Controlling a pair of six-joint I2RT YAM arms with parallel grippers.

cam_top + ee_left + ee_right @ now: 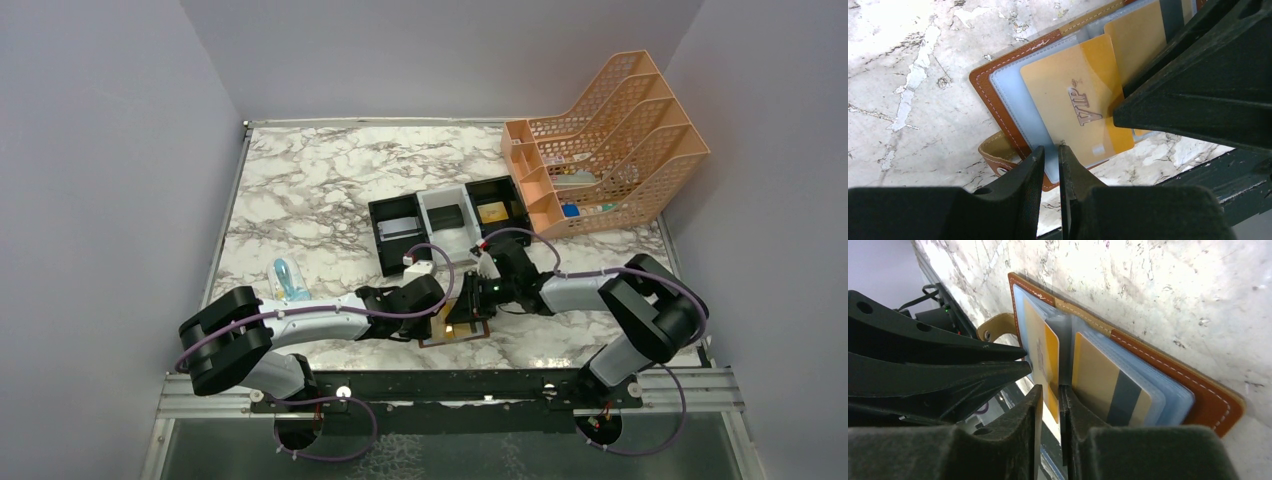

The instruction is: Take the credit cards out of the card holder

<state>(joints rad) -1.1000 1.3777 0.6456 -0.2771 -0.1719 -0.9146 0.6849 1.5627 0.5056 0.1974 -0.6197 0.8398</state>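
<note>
The holder (470, 333) lies open on the marble table (320, 190), low in the middle of the top view, right where the two arms meet. From the left wrist it fills the upper middle of the frame: brown leather edge with pale stitching, pale blue pockets, and the snap tab (993, 152) curling out at the lower left.

A gold VIP card (1073, 105) sits in the near pocket. Its right part looks brighter, as if clear of the sleeve. A second card (1108, 380), gold with a grey stripe, sits in the other half, at centre right in the right wrist view.

The left gripper (1051, 149) is at the bottom centre of its own view. Its fingers are nearly together, with the holder's pale pocket corner pinched in the thin gap. The right gripper (1050, 390) is clenched on the lower edge of the VIP card, which runs down between its two fingers at the bottom centre of that view. In the left wrist view its black bulk covers the right side of the frame, and its tip touches the card.

Above the holder in the top view stands a black-and-white tray (428, 205), and an orange rack (610, 130) stands at the upper right
</note>
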